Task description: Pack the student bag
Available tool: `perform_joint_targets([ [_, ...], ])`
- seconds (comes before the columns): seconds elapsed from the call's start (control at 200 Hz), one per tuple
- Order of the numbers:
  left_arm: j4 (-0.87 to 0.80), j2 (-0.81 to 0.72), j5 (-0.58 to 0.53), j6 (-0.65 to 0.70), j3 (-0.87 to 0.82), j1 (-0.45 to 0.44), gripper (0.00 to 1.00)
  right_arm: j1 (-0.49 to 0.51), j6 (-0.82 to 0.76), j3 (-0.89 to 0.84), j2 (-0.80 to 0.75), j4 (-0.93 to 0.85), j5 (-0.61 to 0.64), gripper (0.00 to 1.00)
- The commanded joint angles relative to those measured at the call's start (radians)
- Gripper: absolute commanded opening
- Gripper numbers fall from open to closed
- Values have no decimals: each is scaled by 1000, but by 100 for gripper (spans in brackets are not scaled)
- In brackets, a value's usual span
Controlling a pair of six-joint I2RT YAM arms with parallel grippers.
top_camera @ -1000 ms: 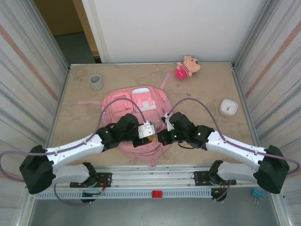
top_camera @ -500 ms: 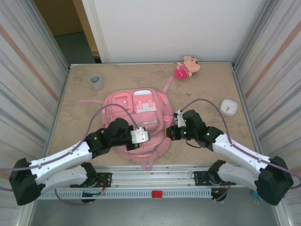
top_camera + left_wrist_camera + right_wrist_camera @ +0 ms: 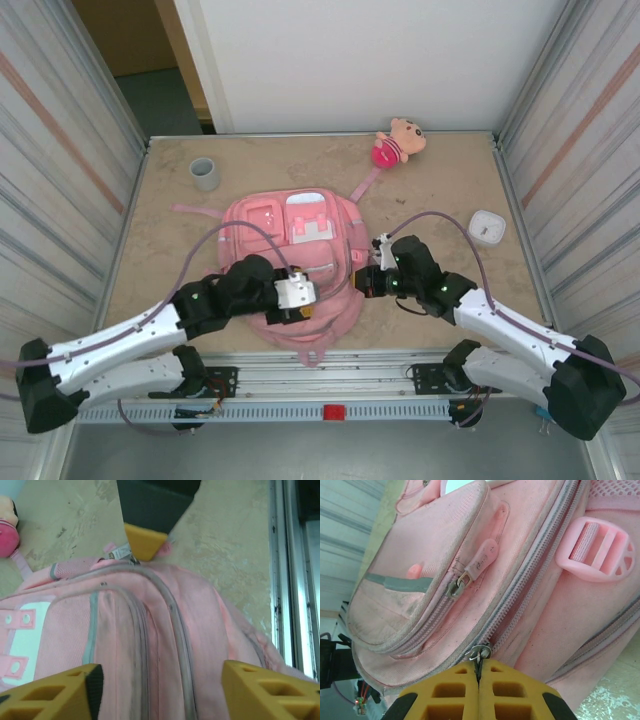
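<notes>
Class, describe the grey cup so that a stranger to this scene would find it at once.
Start at the student bag, the large pink backpack mid-table. Look beyond it to the far left corner, where a small cup stands upright. It is the only grey, open-topped cylinder; the plush doll is pink, the square box white.

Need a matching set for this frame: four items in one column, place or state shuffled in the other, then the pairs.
1. plush doll
2. grey cup
3. white box
4. right tool

A. shut on a zipper pull of the student bag
B. far left part of the table
C. far edge, right of centre
D. right of the bag, apart from it

Pairs: 1-C, 2-B, 3-D, 4-A
</notes>
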Motion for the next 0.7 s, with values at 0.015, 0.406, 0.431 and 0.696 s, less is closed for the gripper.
perform_joint_targets([
  [0.015, 13, 131, -172, 16, 103, -73, 73, 21, -22, 41, -27, 6, 10, 0],
  [0.406, 79, 351, -273, 0, 113, -83, 45, 29, -33, 22, -64, -5, 8, 0],
  [0.431, 79, 345, -263, 2, 108, -83, 42, 26, -33, 20, -64, -5, 8, 0],
  [0.696, 106, 182, -124, 68, 5, -84, 13, -43, 15, -23, -46, -11, 101, 0],
])
